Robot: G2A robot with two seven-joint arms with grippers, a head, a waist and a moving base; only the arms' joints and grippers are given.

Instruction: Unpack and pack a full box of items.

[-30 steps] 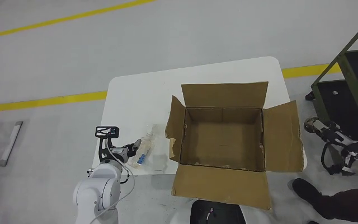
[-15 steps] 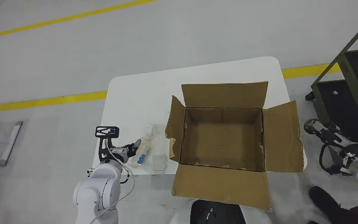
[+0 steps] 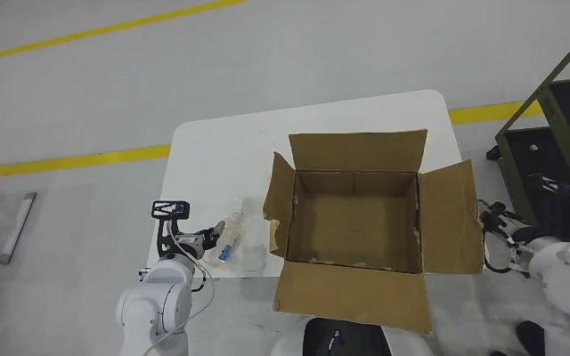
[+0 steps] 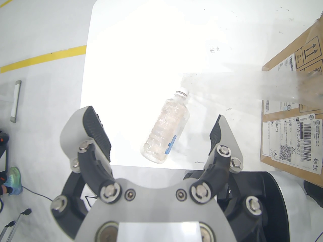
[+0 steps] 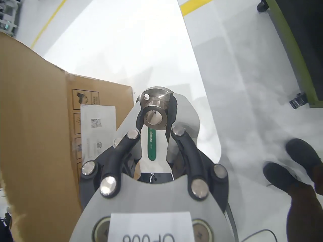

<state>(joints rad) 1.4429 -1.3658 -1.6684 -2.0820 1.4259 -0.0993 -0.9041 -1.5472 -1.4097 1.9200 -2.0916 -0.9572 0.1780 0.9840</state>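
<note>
- The cardboard box [image 3: 356, 149] stood open on the white table [image 3: 223, 151], its four flaps spread outward.
- A clear plastic bottle [image 4: 166, 132] with a white cap lay on its side on the table. It was near the front left corner and close to the box's left flap.
- The left gripper [image 4: 154, 115] hung above the bottle with its fingers [image 4: 97, 133] wide apart, one on either side of it, and touched nothing.
- The right gripper [image 5: 156, 114] was just beyond the box's right flap, at the table's right edge.
- Its fingers were clamped on a round metal part with a hole through it; a green-handled tool lay on the table below.
</note>
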